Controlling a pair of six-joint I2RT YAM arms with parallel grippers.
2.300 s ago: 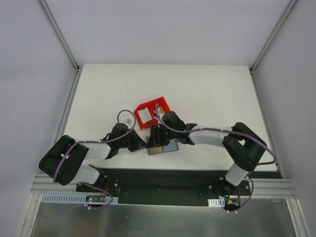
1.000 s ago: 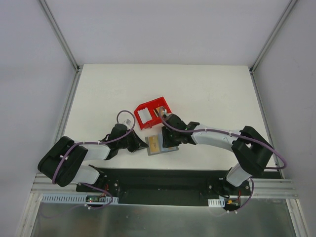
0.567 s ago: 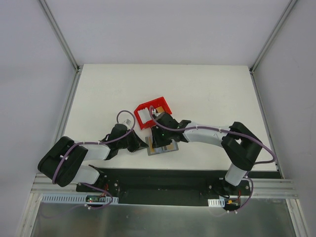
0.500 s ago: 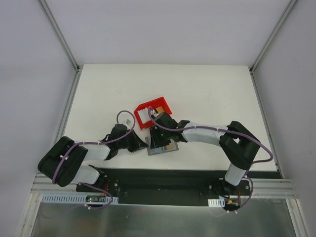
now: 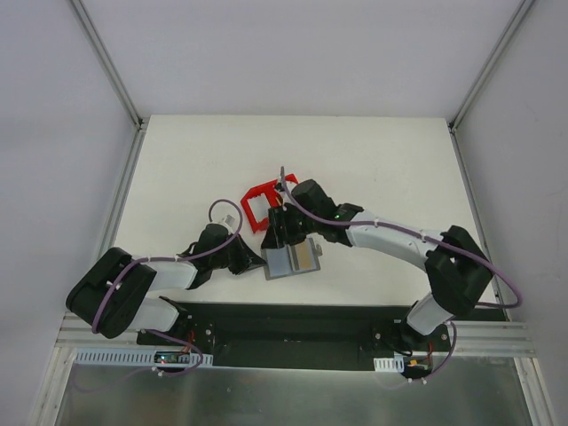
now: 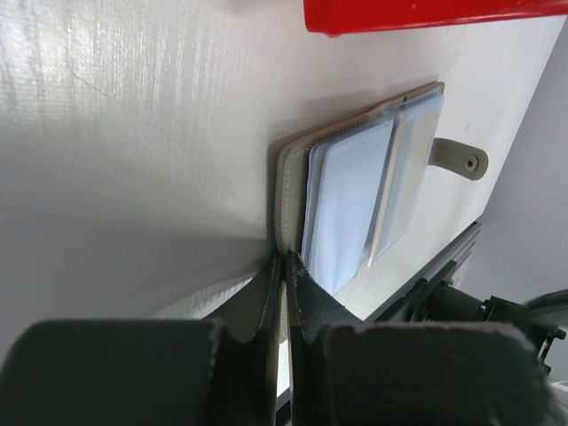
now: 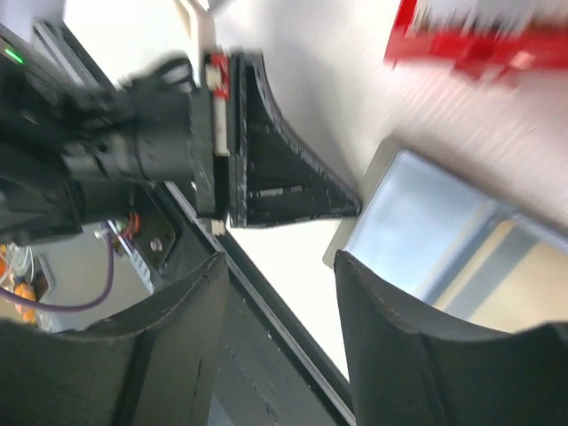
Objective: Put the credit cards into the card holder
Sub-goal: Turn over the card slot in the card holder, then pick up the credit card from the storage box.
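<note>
The grey card holder (image 5: 286, 262) lies open on the table in front of the red bin. A gold card (image 5: 305, 257) shows in its right half; it also shows in the right wrist view (image 7: 524, 277). My left gripper (image 5: 255, 259) is shut on the holder's left cover edge (image 6: 286, 232), pinning it down. Clear sleeves (image 6: 348, 202) and a clasp tab (image 6: 463, 161) show beyond it. My right gripper (image 5: 277, 232) is open and empty, hovering over the holder's left edge (image 7: 417, 222). The white card shows in the red bin; the darker card is hidden.
The red bin (image 5: 259, 201) stands just behind the holder, partly covered by my right arm; it shows in the left wrist view (image 6: 426, 13) and, blurred, in the right wrist view (image 7: 479, 46). The black base rail (image 5: 293, 324) runs along the near edge.
My right gripper has lifted off the holder and drawn back toward the bin. The gold card, earlier on the holder's left half, now shows on its right half. My left gripper has held still.
</note>
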